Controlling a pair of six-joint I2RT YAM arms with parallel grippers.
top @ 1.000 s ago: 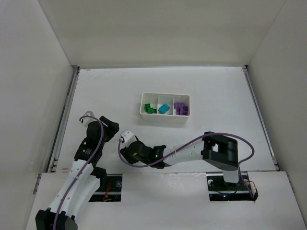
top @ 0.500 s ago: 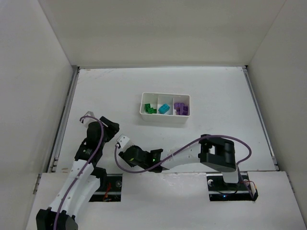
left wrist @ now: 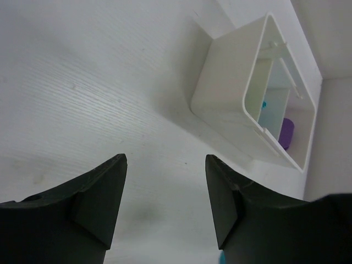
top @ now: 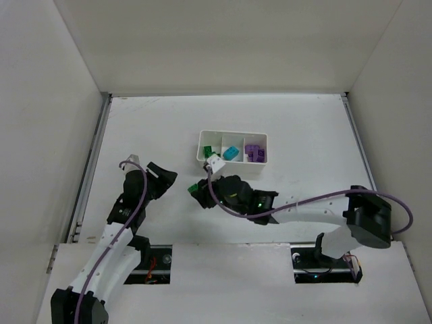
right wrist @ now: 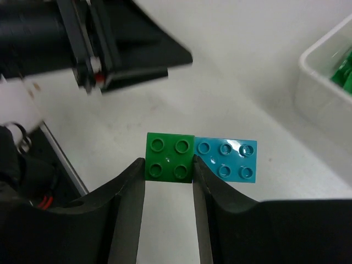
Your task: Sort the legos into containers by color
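The right gripper [right wrist: 168, 168] is clamped on a green 2x2 brick [right wrist: 169, 157], one finger on each side. A teal 2x3 brick [right wrist: 228, 160] sits flush against the green one's edge, possibly joined to it, though the view does not settle that. The pair is over the table [top: 304, 135], near the white tray [top: 229, 166], between the tray and the left gripper [left wrist: 165, 162]. That gripper's fingers stand apart with nothing between them. In the tray, green bricks [top: 210, 152] lie in the left compartment, a teal brick [top: 231, 153] in the middle and purple bricks [top: 254, 152] in the right.
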